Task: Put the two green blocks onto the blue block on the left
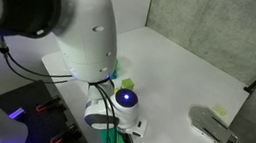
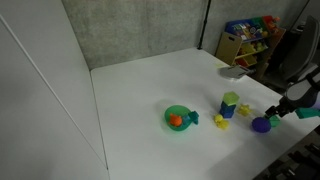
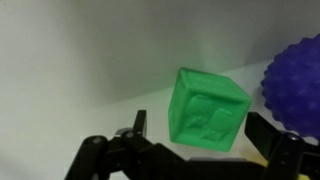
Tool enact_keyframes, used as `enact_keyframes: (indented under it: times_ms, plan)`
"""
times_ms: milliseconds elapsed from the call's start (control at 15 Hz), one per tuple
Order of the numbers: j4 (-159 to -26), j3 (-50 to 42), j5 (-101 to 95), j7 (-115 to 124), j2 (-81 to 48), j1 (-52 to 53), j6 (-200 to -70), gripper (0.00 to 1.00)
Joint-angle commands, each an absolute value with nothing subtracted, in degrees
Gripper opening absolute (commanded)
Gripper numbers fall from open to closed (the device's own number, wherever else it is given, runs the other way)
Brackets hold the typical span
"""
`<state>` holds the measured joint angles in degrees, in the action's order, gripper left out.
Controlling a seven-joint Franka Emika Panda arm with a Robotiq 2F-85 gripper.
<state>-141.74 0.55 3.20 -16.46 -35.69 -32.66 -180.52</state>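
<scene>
1. The green bowl (image 2: 171, 110) sits near the middle of the table (image 2: 150, 85) and holds 1 orange piece (image 2: 177, 121).
2. Right of it, the gripper (image 3: 198, 128) is spread wide and clasps nothing. 1 green block (image 3: 210, 108) lies between its fingers, with the blue ball (image 3: 296, 72) just to the left.
3. Farther back, the other green block (image 2: 230, 98) appears to sit on the blue block (image 2: 228, 112).

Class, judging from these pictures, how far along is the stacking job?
Half done, it seems: one green block sits on the blue block. In hand: the open gripper frames the second green block beside the ball, not gripped yet. Left: close, lift, stack it on top.
</scene>
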Motion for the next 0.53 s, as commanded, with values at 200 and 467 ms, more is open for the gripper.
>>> enact_keyframes:
  times_ms: [200, 467]
  plan:
    - [-141.12, -0.27, 1.02, -13.34, -37.00, -31.62, -181.27, 0.74]
    - [-141.43, 0.13, 0.98, -13.33, -35.60, -31.95, -179.41, 0.40]
